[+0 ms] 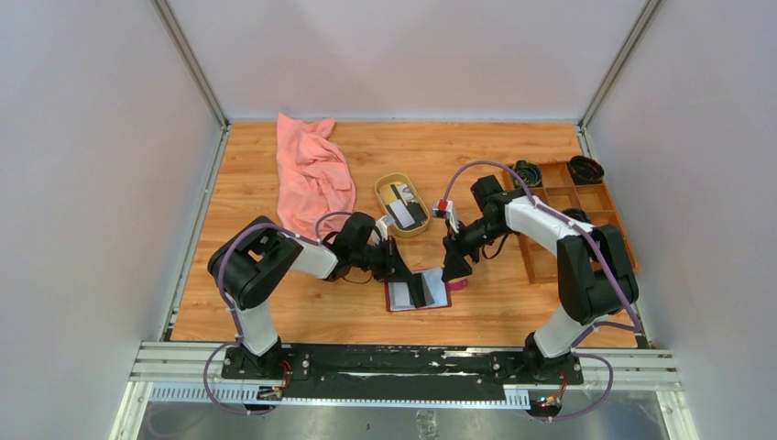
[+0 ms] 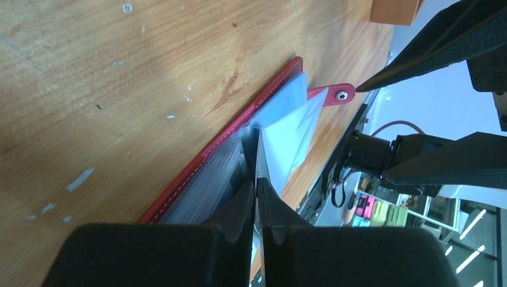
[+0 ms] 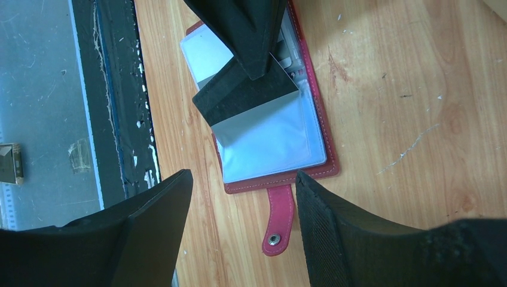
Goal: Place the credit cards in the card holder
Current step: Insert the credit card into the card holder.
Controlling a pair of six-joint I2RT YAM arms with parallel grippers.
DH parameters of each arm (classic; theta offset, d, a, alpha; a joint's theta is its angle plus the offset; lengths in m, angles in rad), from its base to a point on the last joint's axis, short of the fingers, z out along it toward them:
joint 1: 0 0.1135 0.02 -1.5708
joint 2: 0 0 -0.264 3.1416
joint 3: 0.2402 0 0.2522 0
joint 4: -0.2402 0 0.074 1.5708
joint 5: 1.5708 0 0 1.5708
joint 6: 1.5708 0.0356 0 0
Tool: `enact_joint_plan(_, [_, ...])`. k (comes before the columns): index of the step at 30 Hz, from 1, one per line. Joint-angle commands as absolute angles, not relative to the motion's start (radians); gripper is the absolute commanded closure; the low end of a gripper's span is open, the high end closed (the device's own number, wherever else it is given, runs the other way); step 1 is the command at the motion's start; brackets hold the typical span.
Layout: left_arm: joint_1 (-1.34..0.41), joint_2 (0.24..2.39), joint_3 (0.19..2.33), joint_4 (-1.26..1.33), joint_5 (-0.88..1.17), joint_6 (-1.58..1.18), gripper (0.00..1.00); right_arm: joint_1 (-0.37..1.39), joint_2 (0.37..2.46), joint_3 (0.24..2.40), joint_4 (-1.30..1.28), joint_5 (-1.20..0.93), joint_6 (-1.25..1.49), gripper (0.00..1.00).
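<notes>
The dark red card holder (image 1: 438, 295) lies open on the wooden table, its clear sleeves up and its snap strap (image 3: 278, 221) pointing to the right. My left gripper (image 1: 406, 272) is shut on a black credit card (image 3: 245, 95), which is tilted with its lower edge tucked into a clear sleeve (image 3: 272, 137). In the left wrist view this card (image 2: 258, 156) shows edge-on between the pads. My right gripper (image 3: 242, 176) hangs open just above the strap and holds nothing. More credit cards (image 1: 401, 207) lie in the oval tan dish (image 1: 383, 188).
A pink cloth (image 1: 311, 174) lies crumpled at the back left. A brown wooden compartment tray (image 1: 600, 197) with dark coiled items stands at the right. Metal frame posts and grey walls enclose the table; the arm bases sit on a black rail (image 1: 394, 362) at the near edge.
</notes>
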State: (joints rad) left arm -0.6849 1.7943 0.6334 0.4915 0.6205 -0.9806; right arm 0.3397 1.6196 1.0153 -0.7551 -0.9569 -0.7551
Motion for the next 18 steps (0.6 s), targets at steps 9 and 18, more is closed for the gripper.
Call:
enact_joint_plan(9, [-0.727, 1.857, 0.696, 0.36, 0.611, -0.955, 0.85, 0.357, 1.621, 1.028, -0.787, -0.963, -0.774, 0.33])
enact_joint_plan(18, [-0.731, 1.809, 0.713, 0.36, 0.554, -0.947, 0.7, 0.359, 1.624, 1.029, -0.793, -0.968, -0.781, 0.33])
